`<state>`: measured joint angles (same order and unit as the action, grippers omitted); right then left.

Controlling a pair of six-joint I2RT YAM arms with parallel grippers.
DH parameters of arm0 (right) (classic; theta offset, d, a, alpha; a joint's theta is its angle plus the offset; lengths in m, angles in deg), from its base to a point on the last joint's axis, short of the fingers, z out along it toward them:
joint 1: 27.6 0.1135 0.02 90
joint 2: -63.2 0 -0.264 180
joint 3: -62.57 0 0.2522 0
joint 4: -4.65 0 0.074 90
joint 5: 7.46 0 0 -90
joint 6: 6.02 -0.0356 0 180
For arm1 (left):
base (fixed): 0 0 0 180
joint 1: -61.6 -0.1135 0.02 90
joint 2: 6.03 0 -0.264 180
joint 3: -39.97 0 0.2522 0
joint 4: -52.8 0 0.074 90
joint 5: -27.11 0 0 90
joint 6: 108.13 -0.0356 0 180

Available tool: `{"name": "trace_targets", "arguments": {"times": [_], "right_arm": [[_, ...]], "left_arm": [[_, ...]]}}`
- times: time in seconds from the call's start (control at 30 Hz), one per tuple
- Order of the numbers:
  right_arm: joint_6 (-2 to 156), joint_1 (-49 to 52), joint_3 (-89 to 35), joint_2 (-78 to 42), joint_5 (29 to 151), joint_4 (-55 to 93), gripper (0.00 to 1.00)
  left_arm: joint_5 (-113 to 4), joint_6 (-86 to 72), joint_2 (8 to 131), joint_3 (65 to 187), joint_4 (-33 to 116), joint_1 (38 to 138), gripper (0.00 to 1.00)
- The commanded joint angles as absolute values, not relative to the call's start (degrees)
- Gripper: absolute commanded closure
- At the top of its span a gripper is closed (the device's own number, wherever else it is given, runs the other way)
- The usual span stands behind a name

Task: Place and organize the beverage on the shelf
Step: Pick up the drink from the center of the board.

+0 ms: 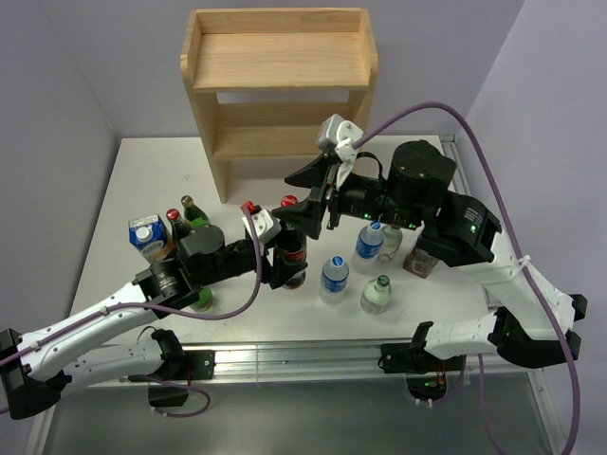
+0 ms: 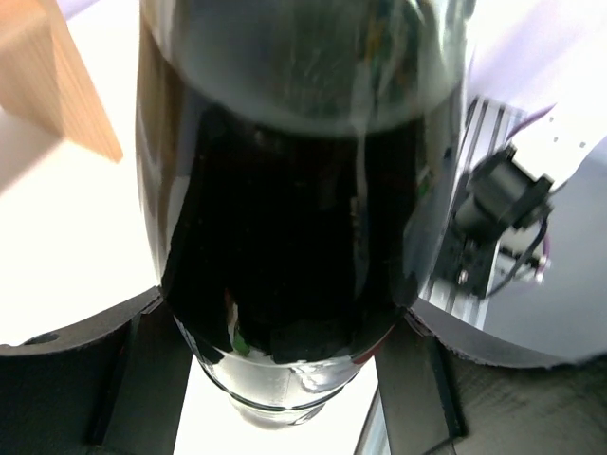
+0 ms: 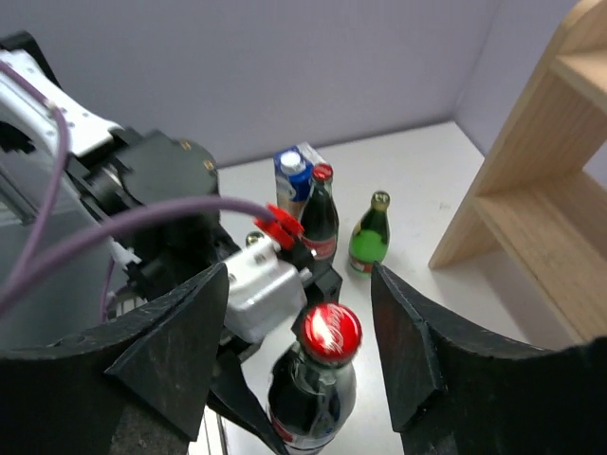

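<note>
A dark cola bottle (image 1: 291,258) with a red cap (image 3: 331,333) is held upright above the white table in front of the shelf (image 1: 280,59). My left gripper (image 1: 277,263) is shut on the cola bottle's body. In the left wrist view the bottle (image 2: 294,190) fills the frame, with a finger pressed to each side. My right gripper (image 3: 299,273) hangs open above the bottle. The red cap sits in the gap between its two fingers and touches neither. The wooden shelf (image 3: 541,180) stands behind, and its boards are bare in the top view.
A blue-and-white carton (image 1: 147,235), a dark red-capped bottle (image 1: 176,224) and a green bottle (image 1: 195,210) stand at the left. Two water bottles (image 1: 333,277) (image 1: 369,242), a pale green-capped bottle (image 1: 377,295) and a brown item (image 1: 420,262) stand under the right arm.
</note>
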<state>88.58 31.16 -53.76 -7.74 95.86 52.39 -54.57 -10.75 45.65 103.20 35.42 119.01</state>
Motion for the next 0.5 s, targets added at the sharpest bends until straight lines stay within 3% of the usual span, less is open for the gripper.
{"name": "trace_targets", "arguments": {"times": [0.0,0.2,0.47], "right_arm": [[88.02,31.72,-52.88,-5.01,97.04,45.40,0.31],[87.85,31.72,-50.52,-2.30,93.71,44.79,0.30],[85.65,31.72,-41.11,7.72,80.89,41.88,0.20]], "left_arm": [[-55.15,-9.52,42.40,105.94,47.91,118.99,1.00],[-60.94,-8.64,41.35,107.42,47.21,118.99,1.00],[-77.01,-7.85,42.83,117.34,42.47,118.99,1.00]]}}
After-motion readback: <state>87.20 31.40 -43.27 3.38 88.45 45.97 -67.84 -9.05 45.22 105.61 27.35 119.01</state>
